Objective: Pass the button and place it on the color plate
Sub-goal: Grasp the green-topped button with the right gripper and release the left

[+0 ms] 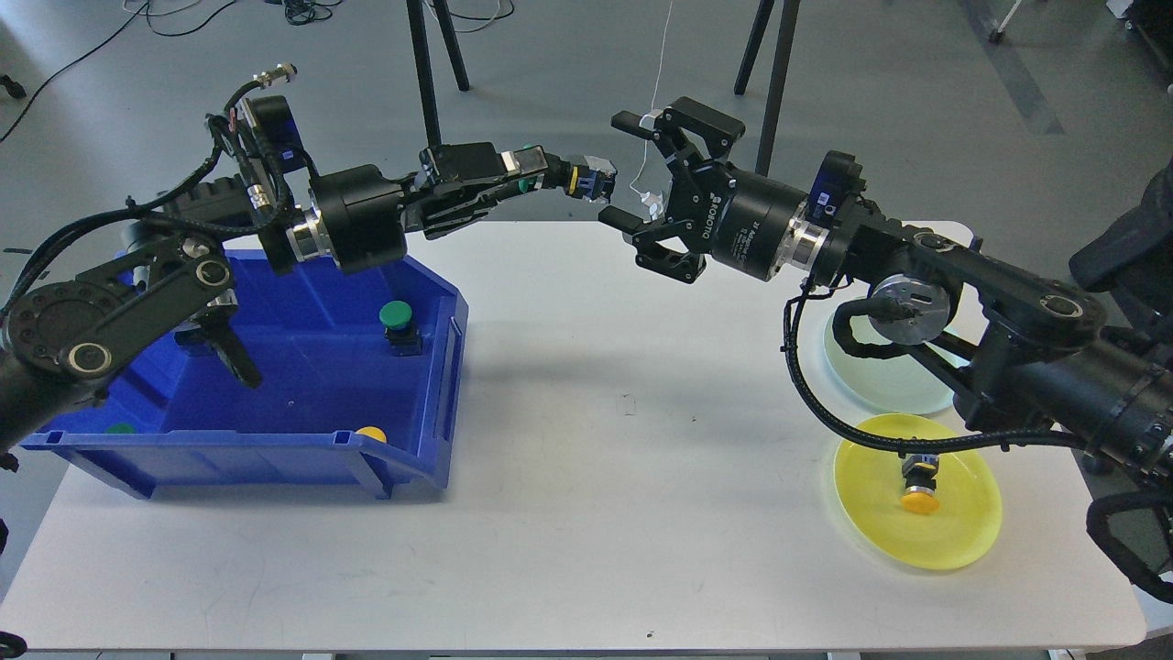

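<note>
My left gripper (561,177) is shut on a button with a green cap (586,180) and holds it high above the table's back edge, pointing right. My right gripper (624,169) is open, its fingers spread above and below, just right of the button's end and not touching it. The yellow plate (871,518) lies at the front right with a yellow-capped button (919,483) on it. The pale green plate (871,380) lies behind it, partly hidden by my right arm.
A blue bin (443,357) stands on the left of the white table (623,513). It holds a green button (396,322), a yellow one (370,433) by the front wall and a green one (119,428) at the front left. Tripod legs stand behind the table.
</note>
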`<state>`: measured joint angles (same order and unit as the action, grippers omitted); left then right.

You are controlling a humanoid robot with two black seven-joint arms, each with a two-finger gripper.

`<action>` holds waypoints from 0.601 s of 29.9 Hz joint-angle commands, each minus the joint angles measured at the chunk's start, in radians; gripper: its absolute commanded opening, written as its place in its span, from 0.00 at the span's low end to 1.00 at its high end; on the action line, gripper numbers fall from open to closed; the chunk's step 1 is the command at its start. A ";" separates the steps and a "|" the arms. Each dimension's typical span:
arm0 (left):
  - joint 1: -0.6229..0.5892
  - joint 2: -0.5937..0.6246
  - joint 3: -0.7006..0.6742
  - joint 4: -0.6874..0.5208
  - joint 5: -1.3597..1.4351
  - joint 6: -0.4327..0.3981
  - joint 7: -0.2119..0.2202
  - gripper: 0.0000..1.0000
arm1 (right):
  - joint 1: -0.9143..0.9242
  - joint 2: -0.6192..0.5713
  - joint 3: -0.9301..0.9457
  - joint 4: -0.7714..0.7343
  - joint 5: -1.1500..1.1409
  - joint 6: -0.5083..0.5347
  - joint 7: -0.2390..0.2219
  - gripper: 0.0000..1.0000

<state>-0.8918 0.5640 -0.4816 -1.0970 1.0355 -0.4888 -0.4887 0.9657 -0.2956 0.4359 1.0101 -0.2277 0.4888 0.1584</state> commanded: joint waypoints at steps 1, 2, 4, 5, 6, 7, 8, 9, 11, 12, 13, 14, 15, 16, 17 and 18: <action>-0.006 -0.012 0.000 0.003 0.000 0.000 0.000 0.10 | 0.002 0.023 0.001 -0.001 0.001 0.000 0.003 0.88; -0.007 -0.018 0.000 0.005 0.000 0.000 0.000 0.10 | 0.002 0.027 0.001 -0.001 0.001 0.000 0.003 0.87; -0.007 -0.021 0.000 0.014 0.000 0.000 0.000 0.10 | 0.002 0.035 0.001 -0.002 0.001 0.000 0.003 0.83; -0.007 -0.019 0.000 0.014 0.000 0.000 0.000 0.10 | 0.004 0.035 0.001 -0.002 0.001 0.000 0.004 0.79; -0.009 -0.021 0.000 0.014 0.000 0.000 0.000 0.10 | 0.002 0.035 0.001 -0.001 0.001 0.000 0.007 0.74; -0.009 -0.021 0.000 0.014 0.000 0.000 0.000 0.10 | 0.002 0.033 0.001 -0.002 0.001 0.000 0.009 0.68; -0.009 -0.021 0.000 0.014 0.001 0.000 0.000 0.10 | 0.001 0.033 0.003 -0.002 0.001 0.000 0.010 0.62; -0.009 -0.021 0.000 0.014 0.000 0.000 0.000 0.10 | 0.001 0.030 0.007 -0.002 0.001 0.000 0.013 0.59; -0.009 -0.021 0.000 0.014 0.000 0.000 0.000 0.10 | -0.004 0.026 0.017 -0.001 0.001 0.000 0.013 0.55; -0.009 -0.019 0.000 0.014 0.000 0.000 0.000 0.10 | -0.005 0.023 0.018 -0.002 0.001 0.000 0.015 0.53; -0.009 -0.019 0.000 0.014 0.000 0.000 0.000 0.10 | -0.005 0.023 0.018 -0.002 0.001 0.000 0.015 0.53; -0.009 -0.019 0.000 0.014 0.000 0.000 0.000 0.11 | -0.007 0.021 0.020 -0.002 0.001 0.000 0.016 0.52; -0.009 -0.019 0.000 0.014 0.000 0.000 0.000 0.11 | -0.007 0.021 0.020 -0.002 0.001 0.000 0.017 0.50; -0.009 -0.019 0.000 0.014 0.000 0.000 0.000 0.11 | -0.009 0.021 0.020 -0.002 0.001 0.000 0.017 0.48; -0.009 -0.019 0.000 0.014 0.000 0.000 0.000 0.11 | -0.009 0.021 0.018 -0.002 0.001 0.000 0.017 0.45; -0.007 -0.019 0.000 0.014 0.000 0.000 0.000 0.11 | -0.009 0.021 0.018 -0.002 0.001 0.000 0.017 0.42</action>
<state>-0.9005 0.5439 -0.4816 -1.0830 1.0355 -0.4888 -0.4888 0.9582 -0.2739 0.4546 1.0081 -0.2270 0.4887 0.1745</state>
